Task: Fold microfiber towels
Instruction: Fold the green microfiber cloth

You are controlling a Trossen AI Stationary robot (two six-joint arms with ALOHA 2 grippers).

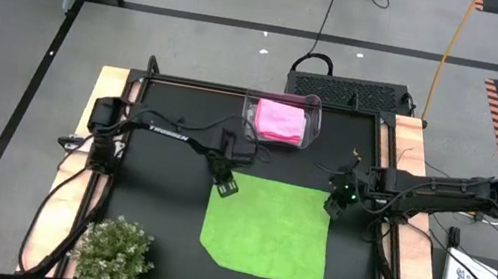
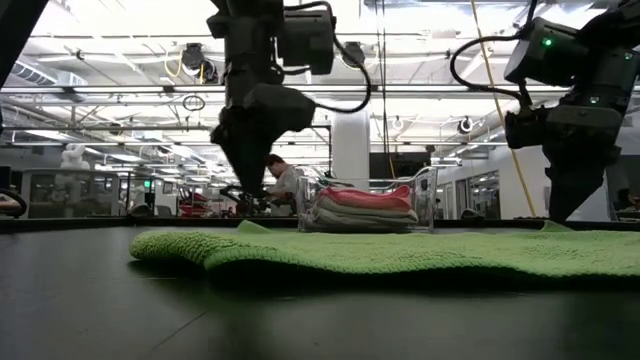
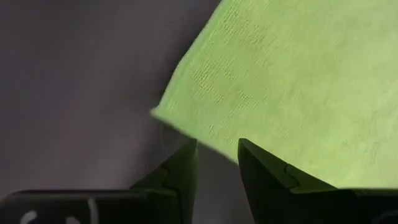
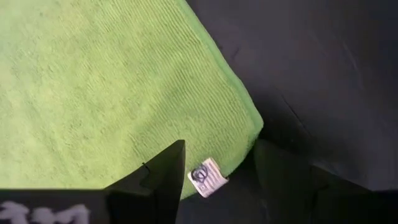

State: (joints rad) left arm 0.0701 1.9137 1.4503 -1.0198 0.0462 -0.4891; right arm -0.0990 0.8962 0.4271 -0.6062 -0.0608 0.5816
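The lime green towel (image 1: 267,229) lies spread flat at the middle of the black table (image 1: 162,206). The left gripper (image 1: 226,185) hangs over its far left corner and the right gripper (image 1: 334,205) over its far right corner, both with jaws parted and gripping nothing. A pink towel (image 1: 282,120) lies folded in the clear bin (image 1: 251,117) at the table's far edge.

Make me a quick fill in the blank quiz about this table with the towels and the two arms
1. The towel spread flat on the table is ____.
2. The folded pink towel lies inside the clear ____.
3. The left gripper and right gripper each hover at a far ____ of the spread towel.

Missing words: green; bin; corner
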